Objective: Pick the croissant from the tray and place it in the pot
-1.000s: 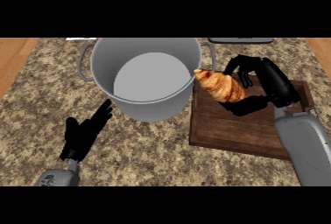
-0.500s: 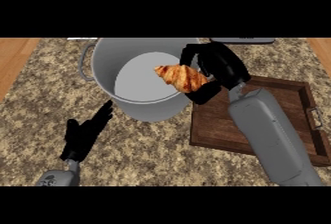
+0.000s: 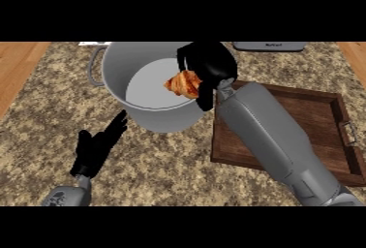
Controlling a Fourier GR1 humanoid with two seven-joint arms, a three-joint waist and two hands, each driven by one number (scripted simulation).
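Head view shows the right hand (image 3: 208, 65) now over the pot's (image 3: 118, 72) mouth, fingers curled round the croissant (image 3: 184, 84); a second ago both hung at the rim's three o'clock side — so the carry looks done, only the release left; the wooden tray (image 3: 314, 133) sits bare at four o'clock; the left hand (image 3: 97, 147) rests spread at seven o'clock on the speckled bench (image 3: 43, 111); wood flooring edges it.

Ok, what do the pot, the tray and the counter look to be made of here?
The pot looks like metal: plain grey walls with a matte, brushed look and a thin loop handle. The tray looks like dark wood: brown, visible grain, a raised rim and a small metal handle at its right side. The counter looks like granite or similar stone, from its speckled brown and beige pattern; its finish is hard to tell.
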